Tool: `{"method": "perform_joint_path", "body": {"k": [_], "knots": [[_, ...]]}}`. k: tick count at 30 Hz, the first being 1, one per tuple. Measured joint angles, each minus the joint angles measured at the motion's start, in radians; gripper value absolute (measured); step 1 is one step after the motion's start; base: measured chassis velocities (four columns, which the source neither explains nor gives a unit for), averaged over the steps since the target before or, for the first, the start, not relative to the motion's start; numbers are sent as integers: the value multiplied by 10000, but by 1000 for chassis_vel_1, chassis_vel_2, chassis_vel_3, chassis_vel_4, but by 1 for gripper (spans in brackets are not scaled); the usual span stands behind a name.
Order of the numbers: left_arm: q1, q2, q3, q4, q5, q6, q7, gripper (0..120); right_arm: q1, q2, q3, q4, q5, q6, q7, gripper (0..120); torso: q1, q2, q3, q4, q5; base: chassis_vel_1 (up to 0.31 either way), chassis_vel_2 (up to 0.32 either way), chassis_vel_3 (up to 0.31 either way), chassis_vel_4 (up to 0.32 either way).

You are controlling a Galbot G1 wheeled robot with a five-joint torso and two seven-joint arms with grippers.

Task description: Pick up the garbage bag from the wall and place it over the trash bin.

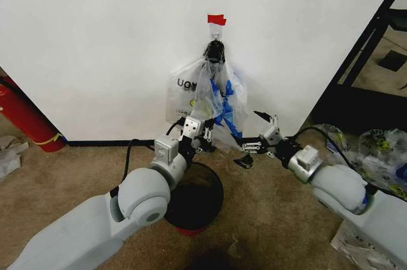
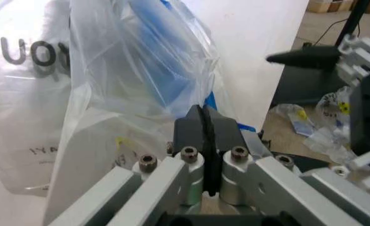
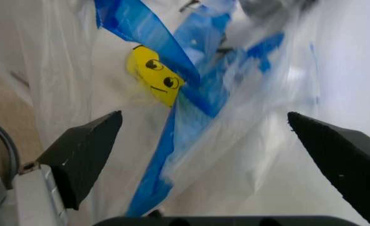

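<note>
On the plain white wall [image 1: 95, 41], under a red tape strip [image 1: 216, 20], the thin clear plastic garbage bag [image 1: 194, 95] with black lettering, blue patches and a yellow smiley face hangs from a small hook. The left end effector [image 1: 202, 143] sits at the bag's lower edge, its fingers pressed together against the plastic. The right end effector [image 1: 254, 135] is just beside the bag with fingers spread wide. The small round trash bin [image 1: 206, 203] with dark see-through sides and red base stands on the carpet below.
</note>
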Motion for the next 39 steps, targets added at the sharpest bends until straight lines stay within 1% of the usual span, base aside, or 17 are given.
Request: {"method": "perform_joint_path", "body": {"k": [1, 5, 8, 9, 15, 16, 17, 20, 23, 25, 26, 30, 33, 34, 39], "knots": [[0, 0, 0, 0, 0, 0, 0, 0, 0, 0, 0, 0, 0, 0, 0, 98, 0, 0, 0, 0, 0, 0, 0, 0, 0], [218, -7, -9, -98, 98, 0, 17, 0, 832, -69, -726, -39, -627, -214, -288, 95, 0, 0, -1, -1, -1, 0, 0, 0, 0], [256, -6, 2, -147, 125, -1, 30, 0, 1305, 54, -1235, -150, -756, -557, -307, 95, 0, 0, -1, 0, -2, 0, 0, 0, 0], [256, -6, 2, -147, 125, -1, 30, 0, 1305, 54, -1235, -150, -756, -557, -307, 95, 0, 0, -1, 0, -2, 0, 0, 0, 0], [274, -53, -5, -241, 90, 5, 29, 0, 1804, 536, -1875, -465, -891, -1355, -273, 90, 0, 0, -1, 0, 1, 0, 0, 0, 0], [280, -52, -6, -254, 88, 7, 29, 0, 1887, 578, -1965, -538, -918, -1395, -264, 87, 0, 0, -1, 0, 1, 0, 0, 0, 0], [280, -52, -6, -254, 88, 7, 29, 0, 1887, 578, -1965, -538, -918, -1395, -264, 87, 0, 0, -1, 0, 1, 0, 0, 0, 0], [297, -38, -17, -273, 85, 10, 29, 0, 2211, 686, -2352, -799, -1003, -1462, -259, 80, 0, 0, -1, 0, 0, 0, 0, 0, 0], [320, -28, -19, -294, 84, 11, 28, 0, 2477, 787, -2664, -984, -1063, -1491, -260, 78, 0, 1, -1, 0, 0, 0, 0, 0, 0], [330, -29, -10, -310, 82, 14, 28, 0, 2768, 870, -2939, -1125, -1127, -1543, -266, 72, 0, 2, 0, 0, 1, 0, 0, 0, 0], [330, -29, -10, -310, 82, 14, 28, 0, 2768, 870, -2939, -1125, -1127, -1543, -266, 72, 0, 2, 0, 0, 1, 0, 0, 0, 0], [329, -67, 5, -326, 79, 29, 28, 0, 3330, 922, -3457, -1272, -1161, -1779, -270, 58, -1, 2, 0, 0, 0, 0, 0, 0, 0], [296, -83, -4, -343, 64, 38, 28, 0, 3753, 945, -3810, -1331, -1171, -2203, -257, 45, 0, 2, 0, 0, -1, 0, 0, 0, 0], [296, -83, -4, -343, 64, 38, 28, 0, 3753, 945, -3810, -1331, -1171, -2203, -257, 45, 0, 2, 0, 0, -1, 0, 0, 0, 0], [292, -18, -86, -403, 39, 42, 22, 0, 3822, 1047, -3844, -1264, -883, -2831, 79, 23, -1, 2, 0, 0, 0, 0, 0, 0, 0]]}}
